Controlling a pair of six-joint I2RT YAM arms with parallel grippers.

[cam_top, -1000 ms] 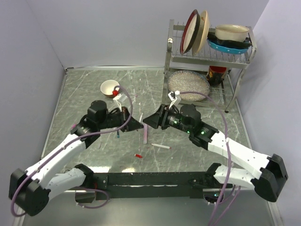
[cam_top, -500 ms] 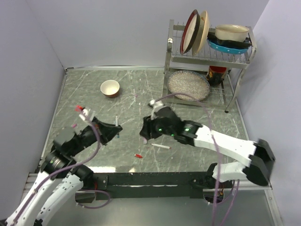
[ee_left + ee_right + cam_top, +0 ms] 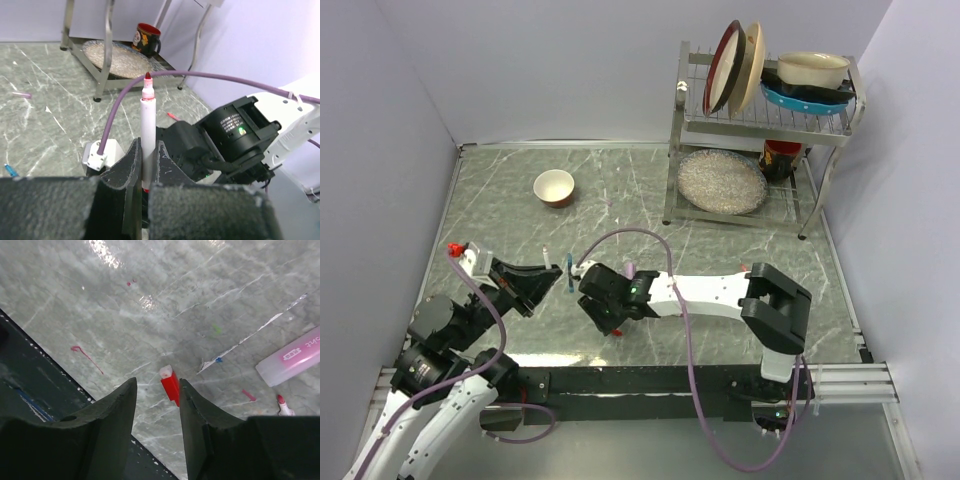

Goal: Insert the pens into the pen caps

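Note:
My left gripper (image 3: pixel 147 146) is shut on a white pen (image 3: pixel 147 120) that stands upright with its red tip (image 3: pixel 148 80) on top. In the top view this gripper (image 3: pixel 545 280) hovers at the table's left front. My right gripper (image 3: pixel 157 382) is open and low over the table. A short red cap (image 3: pixel 170 386) lies between its jaws, close to the right finger. In the top view the right gripper (image 3: pixel 605 322) covers that cap. A thick lilac-pink marker is to the right, also seen behind the arm (image 3: pixel 630 268). A teal-blue piece (image 3: pixel 567 270) lies near the left gripper.
A small bowl (image 3: pixel 554 187) stands at the back left. A dish rack (image 3: pixel 760 110) with plates and bowls stands at the back right, over a round speckled dish (image 3: pixel 722 182) and a mug (image 3: pixel 146 39). The black base rail (image 3: pixel 30 390) runs close by the right gripper.
The left arm has pulled back to the front left with the pen. The right arm has swung left and down to the front edge, over the red cap.

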